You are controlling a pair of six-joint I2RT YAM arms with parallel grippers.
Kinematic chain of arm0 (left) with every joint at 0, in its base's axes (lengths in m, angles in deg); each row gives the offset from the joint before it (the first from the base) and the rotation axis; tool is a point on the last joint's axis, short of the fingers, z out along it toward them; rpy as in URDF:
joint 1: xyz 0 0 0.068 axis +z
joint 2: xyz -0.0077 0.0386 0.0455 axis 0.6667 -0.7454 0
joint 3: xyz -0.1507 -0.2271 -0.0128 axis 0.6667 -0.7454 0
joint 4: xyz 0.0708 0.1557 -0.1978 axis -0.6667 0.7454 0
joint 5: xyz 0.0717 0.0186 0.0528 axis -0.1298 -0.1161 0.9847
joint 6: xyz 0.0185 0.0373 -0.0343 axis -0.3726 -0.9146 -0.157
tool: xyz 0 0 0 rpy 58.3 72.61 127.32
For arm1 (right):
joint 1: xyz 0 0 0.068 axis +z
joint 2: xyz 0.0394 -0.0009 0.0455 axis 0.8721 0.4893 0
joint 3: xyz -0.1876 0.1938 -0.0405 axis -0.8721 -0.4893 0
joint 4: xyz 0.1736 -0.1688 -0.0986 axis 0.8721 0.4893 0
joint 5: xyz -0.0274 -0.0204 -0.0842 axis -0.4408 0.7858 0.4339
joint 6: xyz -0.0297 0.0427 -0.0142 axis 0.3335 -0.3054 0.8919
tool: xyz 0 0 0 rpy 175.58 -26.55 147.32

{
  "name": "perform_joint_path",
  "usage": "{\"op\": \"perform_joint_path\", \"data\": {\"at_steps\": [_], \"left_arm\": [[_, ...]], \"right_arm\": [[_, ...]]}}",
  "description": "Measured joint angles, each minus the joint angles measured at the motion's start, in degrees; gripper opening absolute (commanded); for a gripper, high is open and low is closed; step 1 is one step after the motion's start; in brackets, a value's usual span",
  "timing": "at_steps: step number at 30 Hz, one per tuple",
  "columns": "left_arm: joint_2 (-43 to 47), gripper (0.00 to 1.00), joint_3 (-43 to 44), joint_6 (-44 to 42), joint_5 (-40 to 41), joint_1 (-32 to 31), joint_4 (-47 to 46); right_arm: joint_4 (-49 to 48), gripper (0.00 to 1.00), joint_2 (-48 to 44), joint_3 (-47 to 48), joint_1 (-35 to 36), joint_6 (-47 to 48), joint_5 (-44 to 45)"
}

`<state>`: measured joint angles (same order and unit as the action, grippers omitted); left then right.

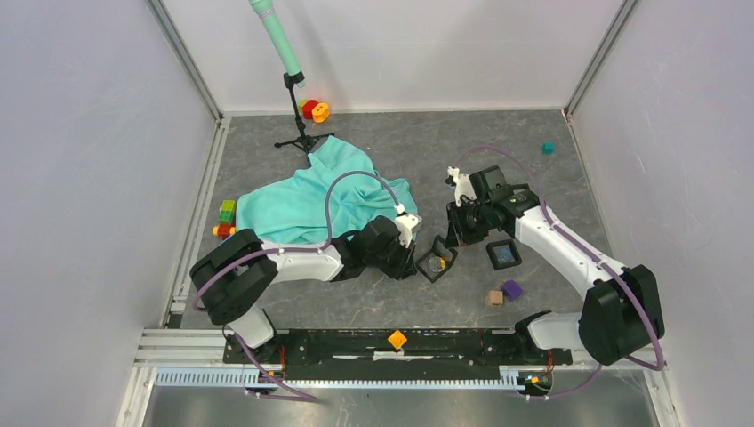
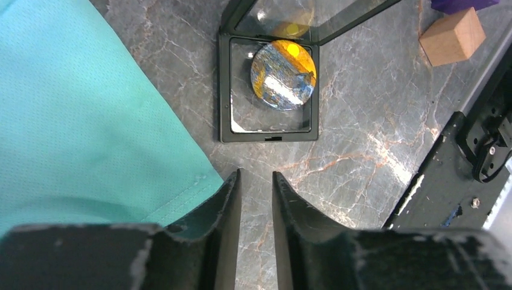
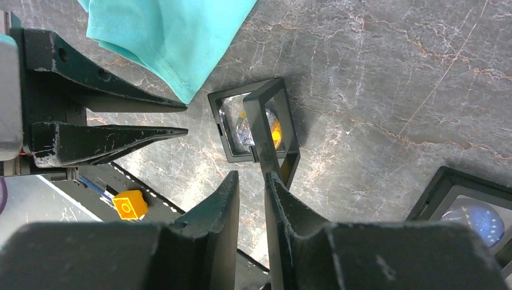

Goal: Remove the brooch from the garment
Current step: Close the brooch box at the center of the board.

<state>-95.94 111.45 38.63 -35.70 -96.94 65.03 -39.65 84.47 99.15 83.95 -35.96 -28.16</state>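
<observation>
The garment (image 1: 311, 200) is a turquoise T-shirt, crumpled on the grey table at centre left; it also shows in the left wrist view (image 2: 78, 109) and the right wrist view (image 3: 175, 30). A round blue and orange brooch (image 2: 283, 74) lies in an open black frame box (image 1: 436, 258) beside the shirt, apart from the cloth. Its lid (image 3: 256, 127) stands up. My left gripper (image 2: 256, 175) is just short of the box, narrowly open and empty. My right gripper (image 3: 252, 175) is narrowly open and empty, its tip at the lid's edge.
A second black box (image 1: 503, 254) with a blue disc lies right of the open one. A wooden cube (image 1: 494, 297) and a purple cube (image 1: 511, 288) sit nearer the front. A stand (image 1: 298, 116) is at the back, and coloured blocks (image 1: 226, 218) at the left.
</observation>
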Motion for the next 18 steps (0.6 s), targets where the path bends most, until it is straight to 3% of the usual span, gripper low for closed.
{"op": "perform_joint_path", "data": {"at_steps": [8,18], "left_arm": [[-0.6,0.16,-0.5,3.7,-2.5,-0.1,-1.0],[-3.7,0.14,-0.9,6.1,-2.8,-1.1,-2.1]], "right_arm": [[-0.8,0.23,0.0,0.0,-0.5,0.1,0.7],[-2.0,0.20,1.0,-0.1,-1.1,0.2,0.7]]}}
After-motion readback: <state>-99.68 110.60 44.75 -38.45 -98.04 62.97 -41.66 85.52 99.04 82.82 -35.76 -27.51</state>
